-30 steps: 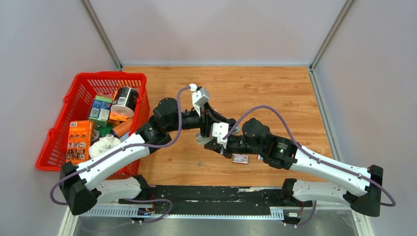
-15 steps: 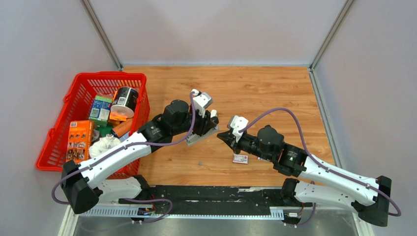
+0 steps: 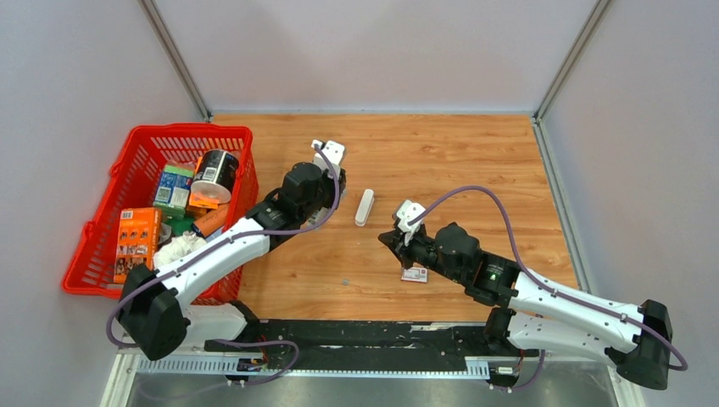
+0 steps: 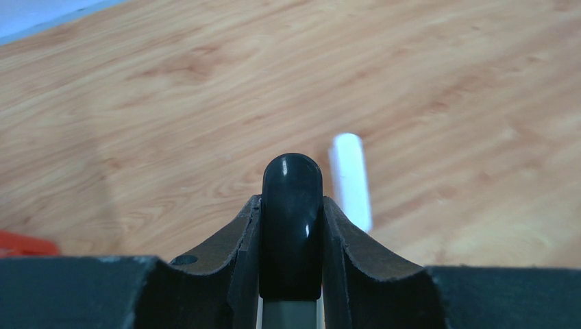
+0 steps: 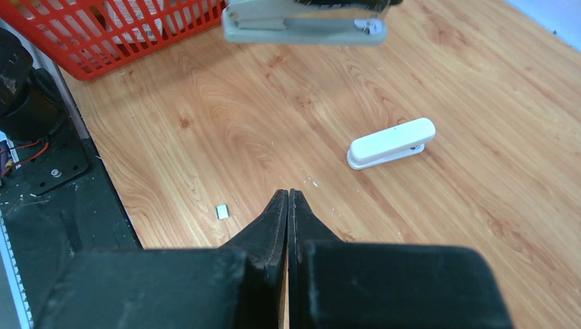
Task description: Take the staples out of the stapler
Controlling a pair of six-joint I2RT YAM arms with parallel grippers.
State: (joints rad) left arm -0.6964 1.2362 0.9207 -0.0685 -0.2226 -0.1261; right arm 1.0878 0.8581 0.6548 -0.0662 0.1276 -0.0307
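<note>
Wood-grain tabletop (image 3: 475,161) with grey walls around it. One white stapler lies free at centre frame, apart from both arms. A separate grey-and-black stapler sits clamped in the left gripper (image 4: 291,205), jaws narrow around it. The right gripper (image 5: 288,199), lower centre, is pressed shut and empty. The left arm is carrying the held stapler lower and towards the basket side. One red basket (image 3: 186,129) at left, one red-and-white box (image 3: 414,273), and one small grey chip (image 5: 222,212), perhaps staples.
</note>
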